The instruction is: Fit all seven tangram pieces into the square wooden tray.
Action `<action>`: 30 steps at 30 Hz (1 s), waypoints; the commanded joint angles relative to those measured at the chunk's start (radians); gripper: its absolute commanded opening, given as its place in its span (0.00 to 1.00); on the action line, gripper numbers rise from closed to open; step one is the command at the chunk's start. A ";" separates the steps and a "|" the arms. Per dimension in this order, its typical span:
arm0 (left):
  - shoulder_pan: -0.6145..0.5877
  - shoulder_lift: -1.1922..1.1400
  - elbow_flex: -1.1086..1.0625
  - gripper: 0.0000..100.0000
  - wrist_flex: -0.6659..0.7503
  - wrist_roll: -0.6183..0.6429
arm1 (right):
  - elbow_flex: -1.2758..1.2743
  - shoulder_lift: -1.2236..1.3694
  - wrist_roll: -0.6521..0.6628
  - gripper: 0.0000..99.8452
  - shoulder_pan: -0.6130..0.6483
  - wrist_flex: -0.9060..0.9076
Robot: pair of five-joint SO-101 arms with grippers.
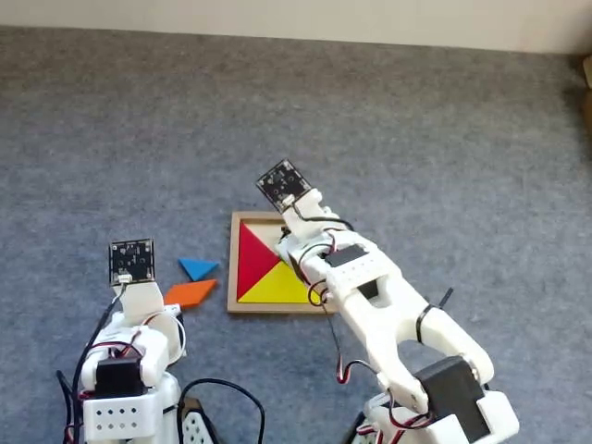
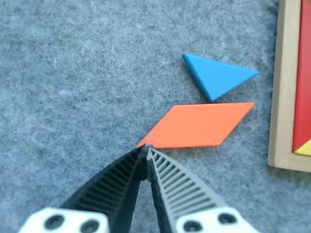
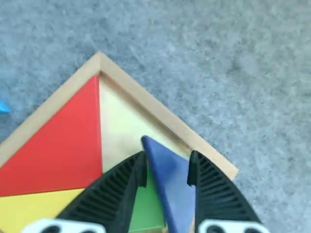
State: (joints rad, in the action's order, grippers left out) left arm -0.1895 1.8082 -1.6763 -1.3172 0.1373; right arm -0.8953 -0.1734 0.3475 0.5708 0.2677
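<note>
- Right gripper (image 3: pixel 166 162): clamped on the dark-blue triangle (image 3: pixel 170 191), one finger on each side edge, tip pointing at the tray's far corner.
- That piece sits over the right part of the tray (image 3: pixel 160 112), above the bare pale floor. Can't tell if it's down flat or just above.
- Handling, my guess: thin, stiff, light, w/ smooth painted edges, so it may slip or twist in the pads. Keep your hold across two edges near the middle, not the tip.
- In the tray: red triangle (image 1: pixel 252 254) on the left, yellow triangle (image 1: pixel 277 287) on the near side, green piece (image 3: pixel 148 208) beside the held one.
- Left of the tray on the grey mat (image 1: pixel 416 139): orange parallelogram (image 2: pixel 199 125), w/ the light-blue triangle (image 2: pixel 218 75) just beyond it, its near tip all but touching it.
- Both lie flat on soft mat, so you'd prob. need to press the fingers in beside the edges. Take the parallelogram across its long sides.
- Left gripper (image 2: pixel 146 153): pinched closed, nothing in it, tips at the parallelogram's near-left corner.
</note>
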 commanded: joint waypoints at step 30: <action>-0.007 0.001 -0.021 0.01 -0.003 -0.008 | 0.079 -0.091 -0.080 0.01 -0.113 0.255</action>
State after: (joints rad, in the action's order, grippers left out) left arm -0.1895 1.8082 -1.6763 -1.3172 0.1373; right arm -0.8477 -0.1596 0.2693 0.4741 0.4826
